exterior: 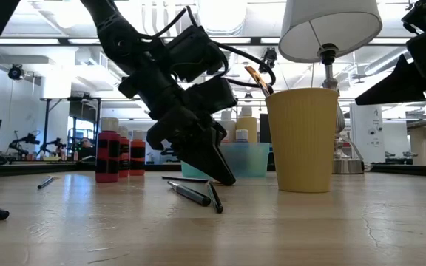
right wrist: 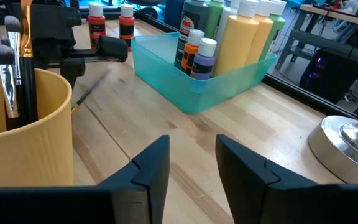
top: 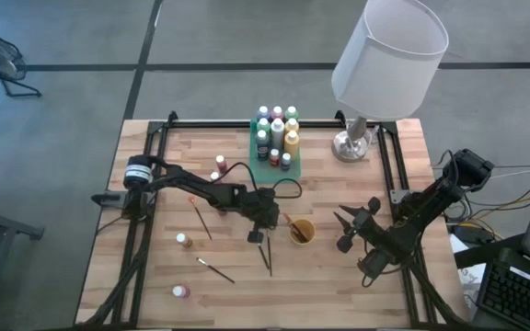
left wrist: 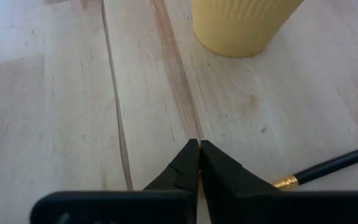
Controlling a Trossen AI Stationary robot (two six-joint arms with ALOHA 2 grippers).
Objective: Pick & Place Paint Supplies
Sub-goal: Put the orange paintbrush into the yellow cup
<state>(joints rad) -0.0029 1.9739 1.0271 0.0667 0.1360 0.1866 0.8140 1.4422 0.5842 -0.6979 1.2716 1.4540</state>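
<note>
My left gripper is shut, its tips pressed to the wood just left of the yellow cup, with nothing showing between them. Two dark-handled paintbrushes lie right by its tips; one handle runs beside a finger. More brushes stand in the cup. My right gripper hovers open to the right of the cup, its fingers apart and empty. Several paint bottles stand in the green tray.
Loose bottles stand at the left and near the front edge. Single brushes lie left of centre. A white-shaded lamp stands at the back right on a metal base.
</note>
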